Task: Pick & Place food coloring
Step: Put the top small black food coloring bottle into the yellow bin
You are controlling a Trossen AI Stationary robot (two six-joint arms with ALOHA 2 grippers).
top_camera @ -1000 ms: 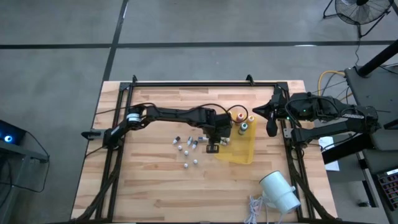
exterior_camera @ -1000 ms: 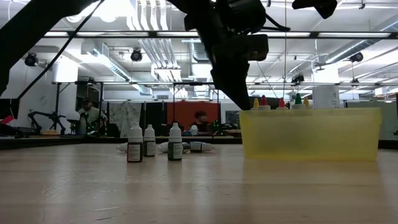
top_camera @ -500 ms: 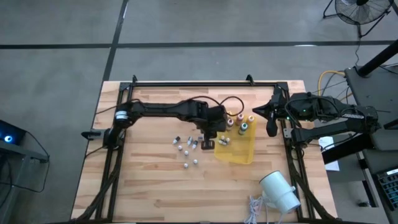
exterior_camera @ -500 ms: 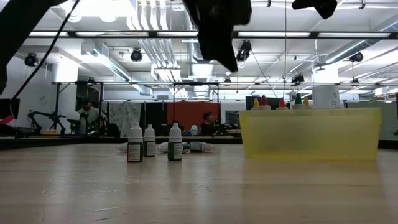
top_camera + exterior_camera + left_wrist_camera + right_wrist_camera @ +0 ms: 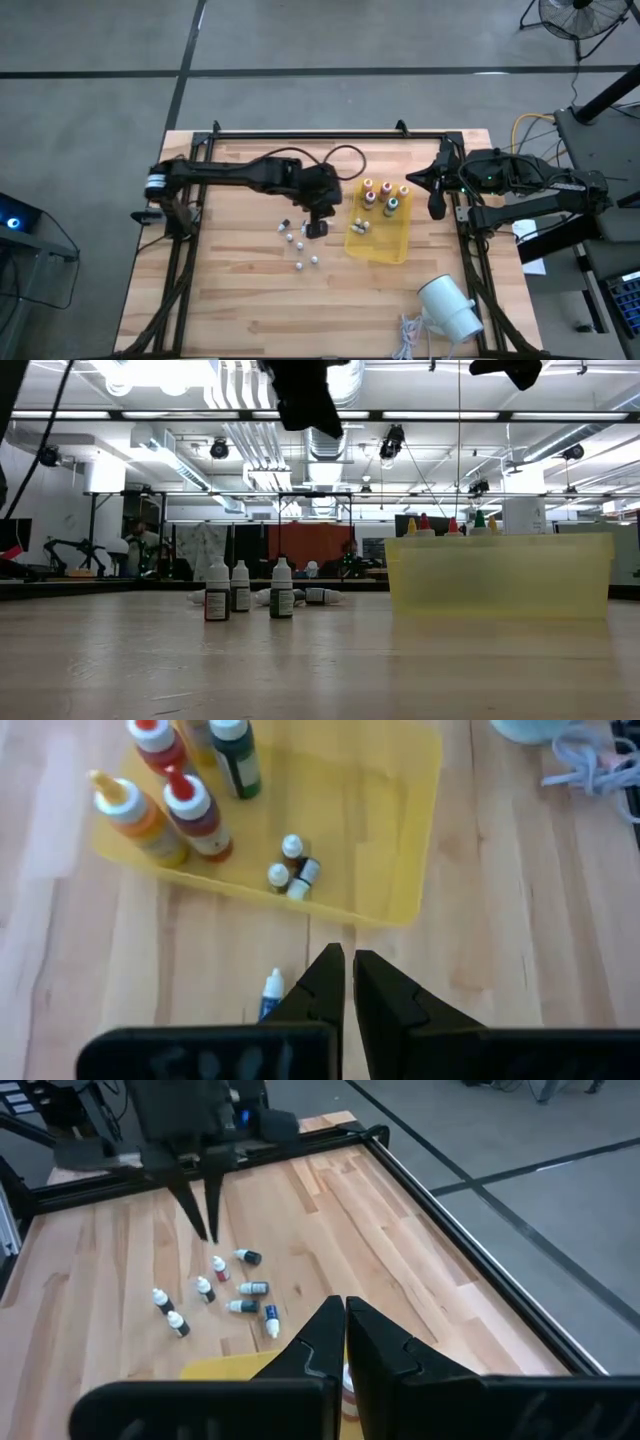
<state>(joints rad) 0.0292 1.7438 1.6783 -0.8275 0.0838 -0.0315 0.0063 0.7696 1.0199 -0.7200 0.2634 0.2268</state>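
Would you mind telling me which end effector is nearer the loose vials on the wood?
The left end effector hangs right beside the loose vials; the right end effector waits beyond the yellow tray.

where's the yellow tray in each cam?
High: yellow tray, right of centre, right of the left end effector.
Low: right side, standing on the table.
Left wrist: across the upper middle.
Right wrist: only a yellow edge at the bottom, behind the fingers.
Shared landmark: the colour-capped bottles standing in it.

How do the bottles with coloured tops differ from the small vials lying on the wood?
The coloured-top bottles are bigger and stand upright in the yellow tray. The small vials are tiny and whitish, scattered on the table outside the tray, some upright, some lying. Both are capped bottles.
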